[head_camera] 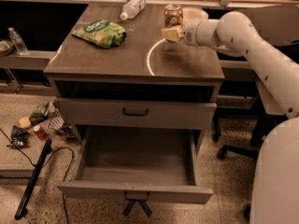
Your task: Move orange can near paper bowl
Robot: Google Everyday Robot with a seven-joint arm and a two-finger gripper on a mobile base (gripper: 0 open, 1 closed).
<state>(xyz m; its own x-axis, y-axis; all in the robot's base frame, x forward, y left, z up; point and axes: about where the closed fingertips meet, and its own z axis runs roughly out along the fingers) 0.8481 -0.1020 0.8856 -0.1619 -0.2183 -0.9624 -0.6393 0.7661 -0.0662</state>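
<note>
Clear plastic comes first at the far left: a small water bottle (17, 40) stands upright on a low side shelf. Below it, on the speckled floor, small packets and wrappers (39, 125) lie scattered beside a long black rod (32, 183) and a thin cable.

Next is the cabinet (103, 62), boxy and grey-brown, its smooth top glossy enough to carry a bright curved glare. Its upper drawer (93, 113) is closed and has a dark bar handle. The lower drawer (135, 192) is pulled right out, a plain rectangular box.

Towards the left rear of the top sits a crinkled green snack bag (100, 32), soft and puffy. Behind it a clear plastic bottle (132, 7) lies on its side by the back edge, its white cap pointing left and forward. Both are well apart from the orange can (173, 14), an upright metal cylinder with a silver rim near the back right of the top.

The gripper (170, 33), tan at its tips, is clenched on the can's lower part, reaching in from the right. Whether the can's base touches the top cannot be told.

Just beside the can on its right, the paper bowl (195, 13) shows only part of its pale flared rim. The rounded white arm (243, 36) crosses in front and hides the rest. Farther right, on the floor, stands a dark wheeled chair base (229, 150).
</note>
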